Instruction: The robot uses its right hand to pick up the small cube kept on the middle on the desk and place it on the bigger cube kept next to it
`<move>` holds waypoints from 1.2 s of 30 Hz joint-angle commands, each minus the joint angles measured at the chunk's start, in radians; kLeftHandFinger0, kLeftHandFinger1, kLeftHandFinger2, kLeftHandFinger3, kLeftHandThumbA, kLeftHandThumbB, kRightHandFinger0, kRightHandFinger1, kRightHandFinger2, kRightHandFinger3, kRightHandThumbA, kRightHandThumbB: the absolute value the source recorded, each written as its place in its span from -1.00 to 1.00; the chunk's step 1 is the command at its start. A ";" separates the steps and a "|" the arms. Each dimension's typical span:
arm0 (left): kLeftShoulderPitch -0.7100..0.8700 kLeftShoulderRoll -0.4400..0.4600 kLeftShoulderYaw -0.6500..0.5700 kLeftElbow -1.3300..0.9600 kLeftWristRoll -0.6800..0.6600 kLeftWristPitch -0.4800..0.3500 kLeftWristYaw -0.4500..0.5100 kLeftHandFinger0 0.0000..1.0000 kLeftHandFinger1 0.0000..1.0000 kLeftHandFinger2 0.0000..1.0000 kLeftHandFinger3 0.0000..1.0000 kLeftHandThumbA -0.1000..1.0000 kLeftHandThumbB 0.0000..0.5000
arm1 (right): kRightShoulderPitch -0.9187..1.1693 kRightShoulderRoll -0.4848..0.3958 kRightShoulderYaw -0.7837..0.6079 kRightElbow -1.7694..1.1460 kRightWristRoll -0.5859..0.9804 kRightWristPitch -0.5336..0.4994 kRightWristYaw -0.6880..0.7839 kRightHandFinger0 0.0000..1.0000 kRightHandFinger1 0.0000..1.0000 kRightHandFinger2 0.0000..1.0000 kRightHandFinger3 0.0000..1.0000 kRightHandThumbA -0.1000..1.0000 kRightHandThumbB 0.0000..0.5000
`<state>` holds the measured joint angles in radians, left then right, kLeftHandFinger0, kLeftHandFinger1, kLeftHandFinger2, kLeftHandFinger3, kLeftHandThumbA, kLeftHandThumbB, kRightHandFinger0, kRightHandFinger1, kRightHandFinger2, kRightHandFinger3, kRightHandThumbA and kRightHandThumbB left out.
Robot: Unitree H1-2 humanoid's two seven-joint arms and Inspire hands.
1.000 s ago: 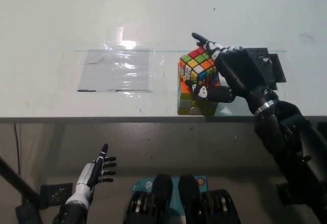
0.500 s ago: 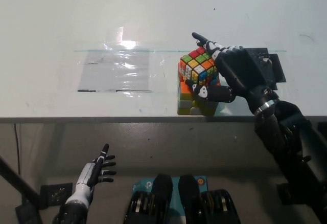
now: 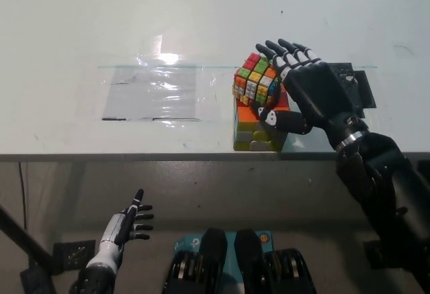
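The small multicoloured cube sits tilted on top of the bigger cube, near the table's front edge. My black right hand is right beside it, on the cube's right side. Its fingers are stretched out and spread past the cube's top, and the thumb lies low against the bigger cube's upper right. The hand is open, though the small cube still seems to touch its palm. My white left hand rests open at the lower left, below the table edge.
A clear plastic sheet lies flat on the white table, left of the cubes. A flat black piece lies behind my right hand. The table's front edge runs just below the cubes.
The right hand's fingers have uncurled from around the small cube and now stretch out. The small cube has tipped and shifted slightly up and left on the bigger cube.
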<state>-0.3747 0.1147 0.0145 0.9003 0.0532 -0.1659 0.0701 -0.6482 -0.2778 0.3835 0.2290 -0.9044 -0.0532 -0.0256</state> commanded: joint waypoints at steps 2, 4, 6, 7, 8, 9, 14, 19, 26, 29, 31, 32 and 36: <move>-0.022 0.007 0.003 -0.017 -0.001 -0.027 0.006 0.24 0.25 0.38 0.37 0.91 -0.60 | -0.033 -0.010 0.005 -0.050 -0.036 0.014 0.004 1.00 1.00 1.00 1.00 1.00 1.00; -0.021 0.005 0.005 -0.022 -0.001 -0.019 0.010 0.28 0.28 0.40 0.39 0.91 -0.60 | -0.033 -0.011 0.009 -0.054 -0.036 0.014 0.014 1.00 1.00 1.00 1.00 1.00 1.00; -0.022 0.004 0.005 -0.022 -0.001 -0.024 0.012 0.23 0.24 0.35 0.35 0.90 -0.61 | -0.033 -0.011 0.012 -0.062 -0.038 0.023 0.029 1.00 1.00 1.00 1.00 1.00 1.00; -0.019 0.003 0.005 -0.021 -0.001 -0.027 0.012 0.23 0.23 0.35 0.34 0.89 -0.61 | -0.030 -0.011 0.014 -0.067 -0.039 0.027 0.035 1.00 1.00 1.00 1.00 1.00 1.00; -0.016 0.002 0.004 -0.017 -0.003 -0.030 0.007 0.23 0.23 0.35 0.34 0.90 -0.58 | -0.024 -0.011 0.014 -0.074 -0.036 0.027 0.038 1.00 1.00 1.00 1.00 1.00 1.00; -0.016 0.002 0.004 -0.017 -0.003 -0.030 0.007 0.23 0.23 0.35 0.34 0.90 -0.58 | -0.024 -0.011 0.014 -0.075 -0.036 0.028 0.039 1.00 1.00 1.00 1.00 1.00 1.00; -0.021 0.002 0.006 -0.012 -0.004 -0.023 0.010 0.22 0.23 0.36 0.37 0.91 -0.55 | -0.010 -0.009 0.003 -0.105 0.000 0.004 0.033 1.00 1.00 1.00 1.00 1.00 1.00; -0.024 0.005 0.005 0.003 -0.005 -0.025 0.004 0.27 0.26 0.40 0.42 0.95 -0.58 | 0.022 -0.024 -0.009 -0.179 0.020 0.014 0.076 1.00 1.00 1.00 1.00 1.00 1.00; -0.012 0.005 0.009 -0.003 -0.008 -0.030 0.007 0.20 0.19 0.34 0.37 0.91 -0.55 | 0.124 -0.100 -0.084 -0.376 0.033 0.046 0.138 1.00 1.00 1.00 1.00 1.00 1.00; -0.010 0.003 0.011 -0.005 -0.005 -0.028 0.015 0.23 0.21 0.35 0.36 0.90 -0.57 | 0.160 -0.122 -0.109 -0.425 0.055 0.045 0.161 1.00 1.00 1.00 1.00 0.95 1.00; -0.010 0.002 0.013 -0.001 -0.007 -0.028 0.015 0.22 0.22 0.34 0.35 0.90 -0.54 | 0.208 -0.148 -0.138 -0.484 0.082 0.051 0.181 1.00 1.00 1.00 1.00 0.88 1.00; -0.013 0.003 0.016 0.011 -0.012 -0.040 0.011 0.19 0.18 0.30 0.32 0.89 -0.55 | 0.246 -0.162 -0.156 -0.519 0.095 0.047 0.182 1.00 1.00 1.00 1.00 0.84 1.00; -0.007 0.005 0.011 0.001 -0.006 -0.035 0.010 0.24 0.21 0.35 0.41 0.93 -0.56 | 0.340 -0.170 -0.198 -0.596 0.124 0.043 0.183 1.00 1.00 1.00 1.00 0.81 1.00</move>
<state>-0.3712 0.1121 0.0183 0.9122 0.0515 -0.1698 0.0712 -0.3371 -0.4272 0.2237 -0.2952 -0.8385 -0.0101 0.1325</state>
